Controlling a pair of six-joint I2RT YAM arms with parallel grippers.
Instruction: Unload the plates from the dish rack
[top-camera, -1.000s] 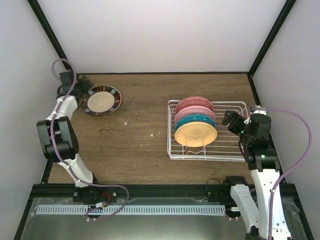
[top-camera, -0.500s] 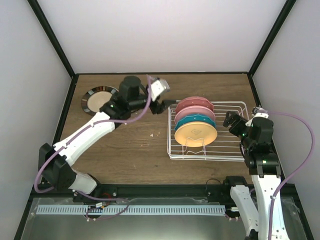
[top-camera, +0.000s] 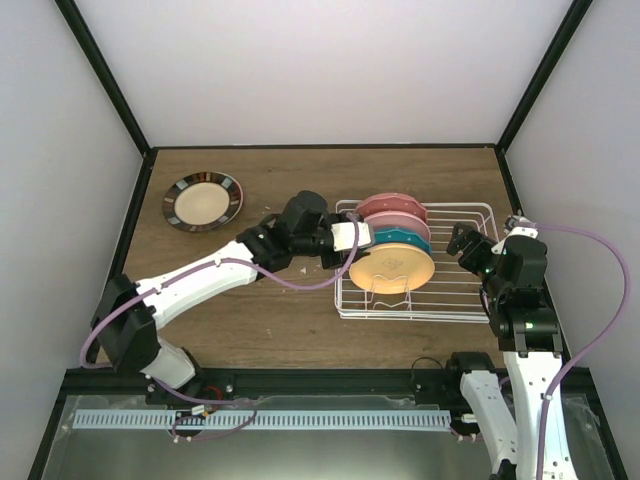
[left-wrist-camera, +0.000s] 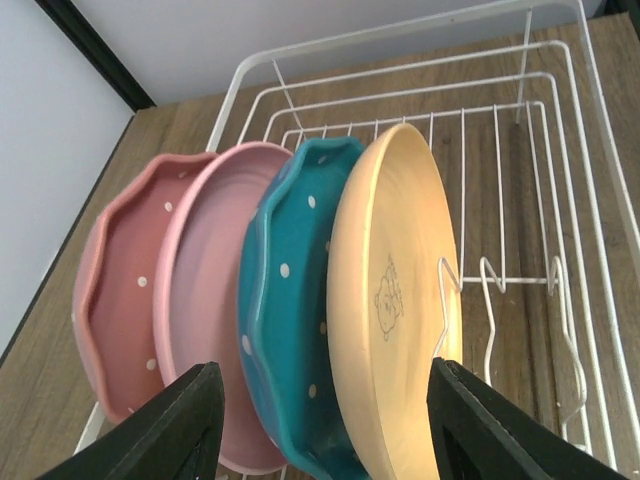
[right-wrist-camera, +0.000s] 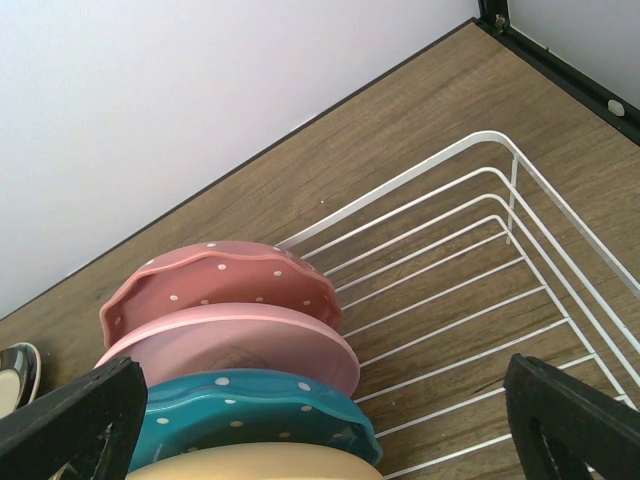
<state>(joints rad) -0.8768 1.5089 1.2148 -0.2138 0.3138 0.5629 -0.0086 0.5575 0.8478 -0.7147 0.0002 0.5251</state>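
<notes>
The white wire dish rack (top-camera: 455, 300) holds several upright plates: a salmon-pink dotted plate (top-camera: 388, 203) at the back, a pink plate (top-camera: 402, 226), a teal dotted plate (top-camera: 408, 241) and a cream-orange plate (top-camera: 392, 268) at the front. A dark-rimmed plate with a cream centre (top-camera: 202, 201) lies flat at the far left. My left gripper (top-camera: 345, 240) is open at the rack's left edge. In the left wrist view its jaws (left-wrist-camera: 325, 400) straddle the edges of the teal plate (left-wrist-camera: 290, 300) and the cream-orange plate (left-wrist-camera: 390, 280) without touching. My right gripper (top-camera: 462, 240) is open and empty over the rack's right side.
Black frame posts and white walls close in the table on three sides. The right half of the rack (right-wrist-camera: 480, 140) holds only bare wires and dividers (left-wrist-camera: 490, 290). Wooden table top (top-camera: 270, 290) shows between the flat plate and the rack.
My left arm has swung from the dark-rimmed plate at the far left across to the rack's left side. That plate stays on the table. My right arm has hardly moved.
</notes>
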